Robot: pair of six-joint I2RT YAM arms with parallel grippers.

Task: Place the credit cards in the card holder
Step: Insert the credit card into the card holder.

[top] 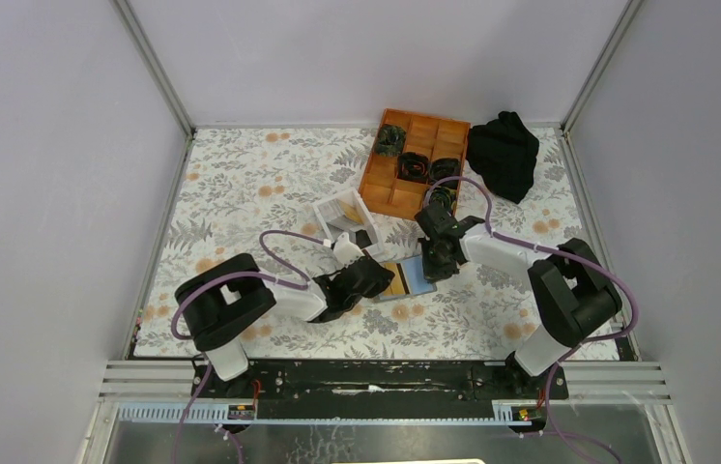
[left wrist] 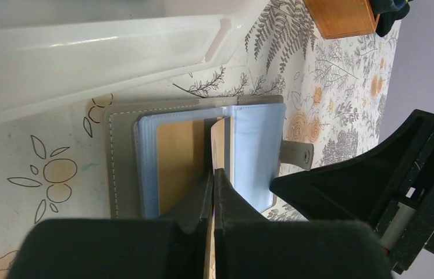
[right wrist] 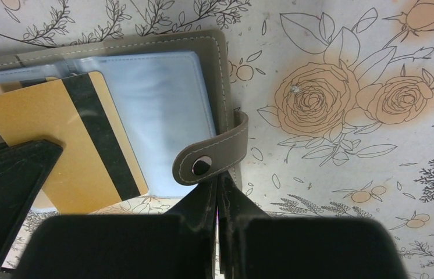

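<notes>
The left gripper (left wrist: 213, 174) is pinching a thin tan-gold credit card (right wrist: 57, 128) on edge over the flat grey folding card holder (left wrist: 118, 163); that card is not yet going in. The holder is lying open beside a white plastic box (left wrist: 86, 58). Another tan card (left wrist: 177, 157) seems to be sitting in a sleeve already. The right gripper (right wrist: 217, 180), fingers pressed together, is steadying the holder's snap tab (right wrist: 212, 154).

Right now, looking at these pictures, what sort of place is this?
Probably a robot test booth rather than a home: plain grey walls in aluminium framing enclose a floral-covered table, and two arms are bolted to a black rail at its near edge.
</notes>
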